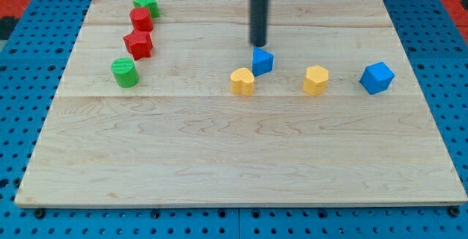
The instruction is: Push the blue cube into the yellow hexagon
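Observation:
A small blue triangular block (262, 61) lies near the board's middle, touching or almost touching the upper right of a yellow hexagon block (243, 81). My tip (259, 44) is just above the blue triangular block in the view, very close to its top edge. A second yellow block (316, 80), hexagon-like, lies to the right. A larger blue cube (377, 77) lies further right.
At the view's upper left stand a green star-like block (146, 4), a red cylinder-like block (141, 20), a red star-like block (137, 44) and a green cylinder (125, 72). The wooden board (241, 158) lies on a blue pegboard.

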### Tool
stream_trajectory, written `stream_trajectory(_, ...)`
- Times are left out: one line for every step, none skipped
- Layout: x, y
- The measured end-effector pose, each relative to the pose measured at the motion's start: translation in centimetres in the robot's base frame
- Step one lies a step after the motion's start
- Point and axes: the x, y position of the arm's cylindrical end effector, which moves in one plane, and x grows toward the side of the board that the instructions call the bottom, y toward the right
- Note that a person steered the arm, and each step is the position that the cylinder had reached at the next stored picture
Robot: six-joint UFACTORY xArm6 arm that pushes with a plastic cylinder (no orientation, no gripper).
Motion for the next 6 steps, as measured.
stream_trajectory(3.1, 12.6)
stream_trajectory(6.9, 20.3)
stream_trajectory(10.9, 22.2)
stream_trajectory(10.8, 17.8)
stream_trajectory(9.3, 12.0)
stream_trajectory(13.5, 13.9)
